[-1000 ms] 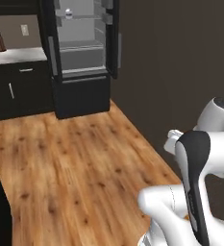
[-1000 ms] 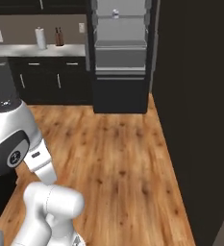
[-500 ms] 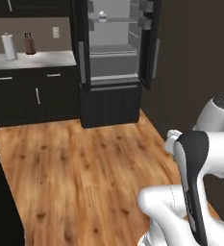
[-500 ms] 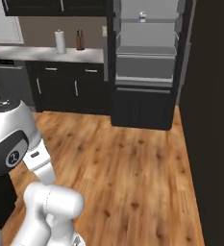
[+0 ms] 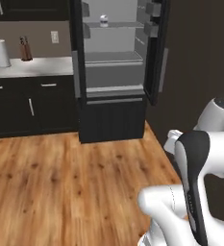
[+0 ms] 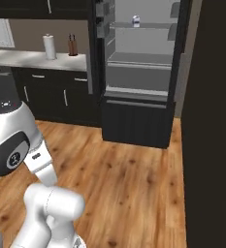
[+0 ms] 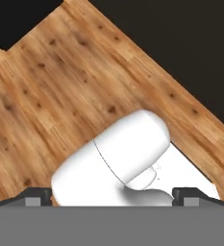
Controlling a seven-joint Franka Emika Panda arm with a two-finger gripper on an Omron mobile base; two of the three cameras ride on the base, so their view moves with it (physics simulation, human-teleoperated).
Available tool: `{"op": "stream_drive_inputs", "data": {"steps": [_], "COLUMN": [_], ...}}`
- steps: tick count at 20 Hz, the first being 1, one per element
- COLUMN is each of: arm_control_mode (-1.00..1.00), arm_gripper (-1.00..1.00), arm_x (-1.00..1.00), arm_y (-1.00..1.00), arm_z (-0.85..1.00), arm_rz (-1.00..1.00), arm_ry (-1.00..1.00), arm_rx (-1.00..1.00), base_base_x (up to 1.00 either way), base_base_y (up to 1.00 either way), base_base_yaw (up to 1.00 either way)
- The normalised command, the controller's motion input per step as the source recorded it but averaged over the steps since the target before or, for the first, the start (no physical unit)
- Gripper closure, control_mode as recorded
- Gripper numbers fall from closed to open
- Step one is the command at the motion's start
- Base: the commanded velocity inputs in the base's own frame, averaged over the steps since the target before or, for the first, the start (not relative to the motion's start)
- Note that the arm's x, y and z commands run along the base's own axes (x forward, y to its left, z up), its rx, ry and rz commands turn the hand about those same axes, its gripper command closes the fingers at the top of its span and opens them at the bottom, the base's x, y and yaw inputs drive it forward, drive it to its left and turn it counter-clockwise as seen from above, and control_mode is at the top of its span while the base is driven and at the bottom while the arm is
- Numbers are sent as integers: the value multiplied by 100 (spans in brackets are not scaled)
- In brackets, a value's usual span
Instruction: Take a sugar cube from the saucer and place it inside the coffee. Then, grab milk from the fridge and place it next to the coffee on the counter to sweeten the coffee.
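The fridge stands ahead with both upper doors swung open, showing its light grey inside and shelves. The milk, a small white carton with a dark band, sits on the top shelf. Left of the fridge runs the counter, pale over black cabinets with silver handles. My arm is folded low over the wooden floor, far from the fridge. In the hand view my gripper is open, with nothing between its fingertips. The saucer, the sugar cube and the coffee are out of view.
A paper towel roll and a knife block stand on the counter. Wooden floor lies between me and the fridge. A dark wall closes off the right side.
The whole picture has shifted as the base moved: the fridge now looks nearer and more central, and more counter shows at left. The arm's pose is unchanged and the gripper stays open.
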Motion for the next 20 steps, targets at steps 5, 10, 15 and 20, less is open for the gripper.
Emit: {"op": "stream_drive_inputs", "data": {"steps": [5, 10, 15, 20], "arm_control_mode": [100, 100, 100, 100], "arm_gripper": [-100, -100, -100, -100], "arm_x": [0, 0, 0, 0], "arm_y": [0, 0, 0, 0], "arm_z": [0, 0, 0, 0], "arm_rz": [0, 0, 0, 0], "arm_ry": [0, 0, 0, 0], "arm_rx": [0, 0, 0, 0], "base_base_x": [100, 100, 100, 100], "base_base_y": [-43, -25, -11, -26], "base_base_yaw": [13, 4, 0, 0]}}
